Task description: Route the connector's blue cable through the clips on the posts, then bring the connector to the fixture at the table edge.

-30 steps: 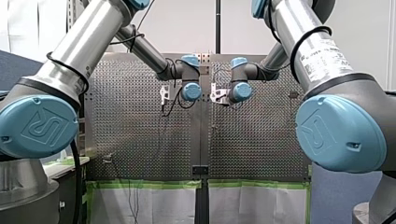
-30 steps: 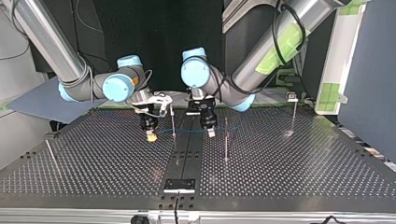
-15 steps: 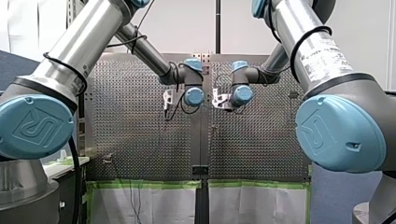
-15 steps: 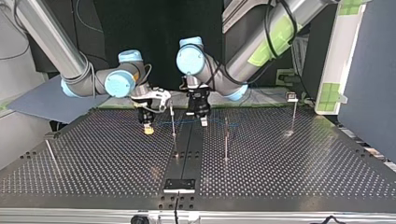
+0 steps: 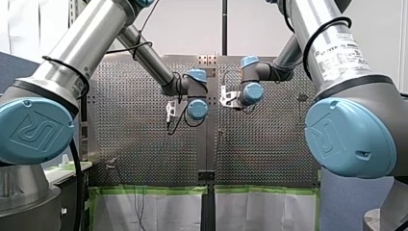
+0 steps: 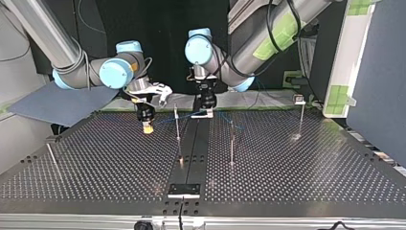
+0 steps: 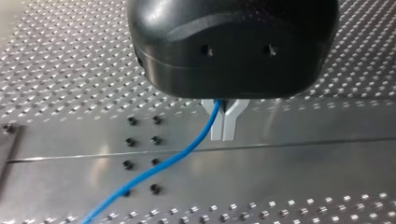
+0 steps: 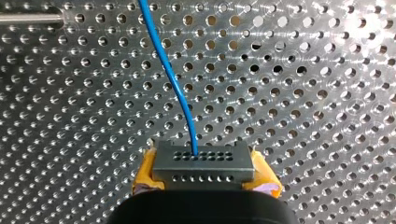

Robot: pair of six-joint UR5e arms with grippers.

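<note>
Over the perforated surface (image 6: 95,163), as the top view has it, my right end effector (image 6: 147,127) hangs at about 11 o'clock from the fixture (image 6: 183,190) on the near edge. My left end effector (image 6: 203,114) hangs between 12 and 1 o'clock. The right one's yellow pads (image 8: 145,175) clamp the grey connector (image 8: 204,163) by its two ends. The blue cable (image 8: 173,79) leaves the connector's face and runs ahead. The left one's pale fingers (image 7: 229,126) are pressed together on that cable, which slopes away beneath them. One thin post (image 6: 177,125) stands between the two end effectors. Another post (image 6: 232,143) stands at about 4 o'clock from the left one.
</note>
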